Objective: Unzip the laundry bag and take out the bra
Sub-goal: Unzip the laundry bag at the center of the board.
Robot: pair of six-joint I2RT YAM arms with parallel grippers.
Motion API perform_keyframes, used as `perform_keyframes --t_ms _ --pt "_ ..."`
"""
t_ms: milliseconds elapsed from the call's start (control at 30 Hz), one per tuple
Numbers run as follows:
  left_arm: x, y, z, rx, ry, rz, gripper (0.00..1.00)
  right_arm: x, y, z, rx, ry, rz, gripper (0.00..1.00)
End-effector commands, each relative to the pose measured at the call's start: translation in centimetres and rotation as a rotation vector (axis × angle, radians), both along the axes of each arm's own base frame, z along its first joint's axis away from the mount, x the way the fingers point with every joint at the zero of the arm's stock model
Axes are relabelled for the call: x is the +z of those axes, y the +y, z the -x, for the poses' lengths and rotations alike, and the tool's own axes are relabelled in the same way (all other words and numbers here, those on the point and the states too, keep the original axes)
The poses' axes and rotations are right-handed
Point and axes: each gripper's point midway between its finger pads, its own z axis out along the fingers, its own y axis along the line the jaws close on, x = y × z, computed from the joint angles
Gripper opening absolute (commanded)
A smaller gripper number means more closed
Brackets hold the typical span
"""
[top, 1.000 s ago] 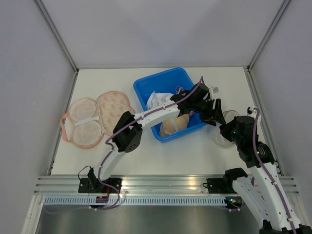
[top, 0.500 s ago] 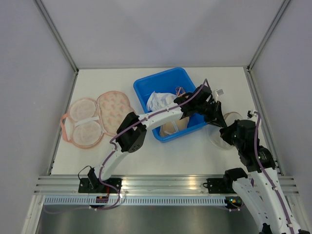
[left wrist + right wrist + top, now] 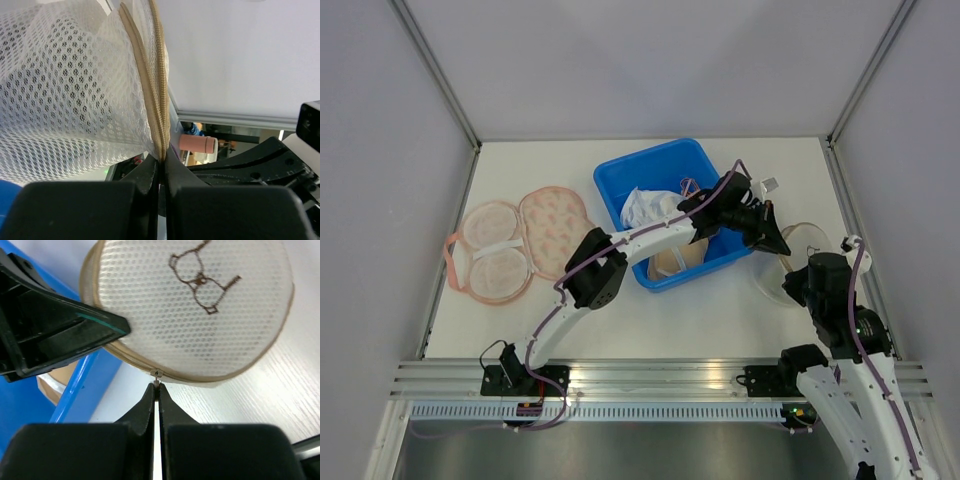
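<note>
Bag (image 3: 798,242) rests on the table (image 3: 670,320) just right of the blue bin (image 3: 650,165): round, mesh, zip running along its rim. My left claw (image 3: 161,161) is clamped on the zip tape (image 3: 156,75). My right claw (image 3: 156,388) is pinched thin on the metal pull (image 3: 156,373) (tiny, probably slippery). Mesh looks light and floppy, so I judge it will drag along unless the seam is held taut. Best hold: tape beside the slider, never the netting. I see no bra through the mesh.
</note>
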Motion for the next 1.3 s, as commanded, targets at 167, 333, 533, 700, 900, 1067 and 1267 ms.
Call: perform_keyframes --t_ms 167,333,533,700,900,1067,1267 --pt "4.8 -0.5 -3.1 0.01 0.048 0.16 0.05 1.7 -1.7 2.1 -0.075 -0.012 0.027 0.0" --pt "4.5 -0.3 -3.5 0.036 0.045 0.158 0.39 1.4 -0.2 1.8 -0.017 -0.037 -0.037 0.0" --pt "7.1 1.6 -4.7 0.133 -0.09 0.07 0.61 2.3 0.3 0.3 -0.012 -0.092 -0.061 0.0" --pt "8.5 4.5 -4.7 0.202 -0.209 -0.037 0.65 2.5 1.2 -1.2 0.019 -0.093 -0.077 0.0" --pt "6.6 6.6 -2.1 0.183 -0.219 -0.138 0.65 2.8 1.7 -1.9 0.039 -0.123 -0.087 0.0" --pt "4.6 5.4 0.5 0.128 -0.158 -0.173 0.64 3.2 1.9 -2.0 0.055 -0.133 -0.087 0.0" --pt "3.9 2.5 2.8 0.022 -0.101 -0.133 0.63 3.4 2.1 -1.9 0.071 -0.141 -0.092 0.0"
